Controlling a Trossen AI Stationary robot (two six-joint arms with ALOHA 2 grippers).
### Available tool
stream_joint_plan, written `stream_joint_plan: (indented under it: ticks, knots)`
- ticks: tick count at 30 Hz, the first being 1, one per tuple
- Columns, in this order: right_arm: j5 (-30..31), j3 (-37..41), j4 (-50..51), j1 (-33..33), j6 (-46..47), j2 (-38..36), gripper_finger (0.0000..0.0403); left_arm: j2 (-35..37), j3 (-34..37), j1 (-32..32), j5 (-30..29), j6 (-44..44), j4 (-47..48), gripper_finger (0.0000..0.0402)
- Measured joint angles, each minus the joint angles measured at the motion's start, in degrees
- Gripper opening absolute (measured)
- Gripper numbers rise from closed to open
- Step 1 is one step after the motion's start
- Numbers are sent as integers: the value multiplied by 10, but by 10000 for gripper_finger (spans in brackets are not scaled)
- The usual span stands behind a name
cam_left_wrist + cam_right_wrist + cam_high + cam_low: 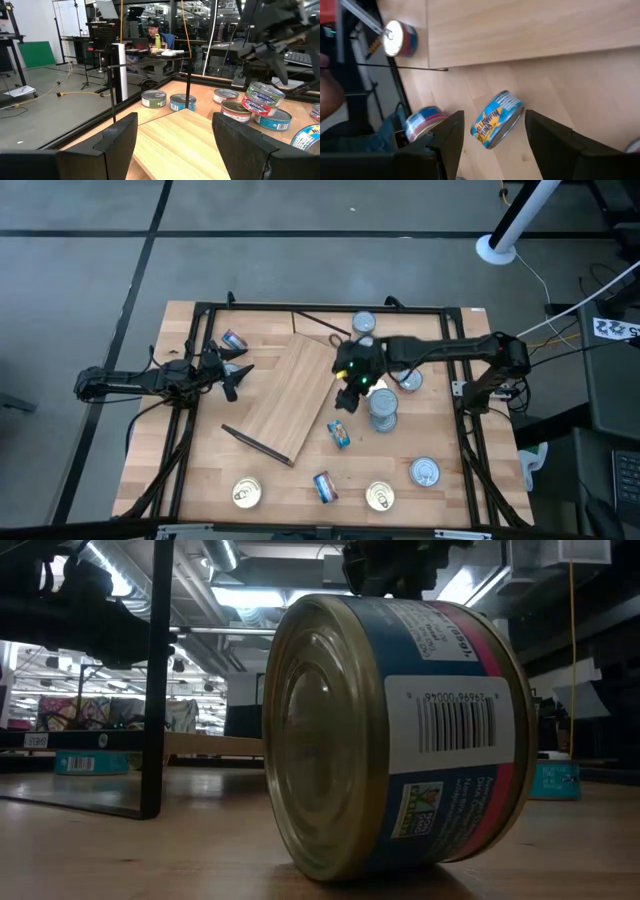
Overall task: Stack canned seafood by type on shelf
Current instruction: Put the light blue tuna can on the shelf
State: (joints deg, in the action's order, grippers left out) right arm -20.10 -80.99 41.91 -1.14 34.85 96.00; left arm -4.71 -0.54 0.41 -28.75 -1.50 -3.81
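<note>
The left gripper (237,376) hangs with fingers spread and empty at the left edge of the shelf (295,392), which stands askew on the table (180,470). A tin (233,340) lies on its side just behind it. Right of the shelf, the right gripper (348,398) hovers with its fingers apart, holding nothing; a yellowfin tin (496,118) lies on its side directly below, between the fingers but untouched. A stack of tins (383,409) stands just right.
</note>
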Motion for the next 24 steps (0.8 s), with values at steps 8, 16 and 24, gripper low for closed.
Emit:
stream_joint_plan:
  ticks: [8, 16, 24]
  knots:
    - [118, 0, 1, 58, 97, 14, 209, 0, 0, 0, 0, 0, 0, 253]
    - [194, 0, -1, 111, 174, 15, 209, 0, 0, 0, 0, 0, 0, 253]
    - [196, 0, -14, 136, 189, 28, 209, 0, 0, 0, 0, 0, 0, 253]
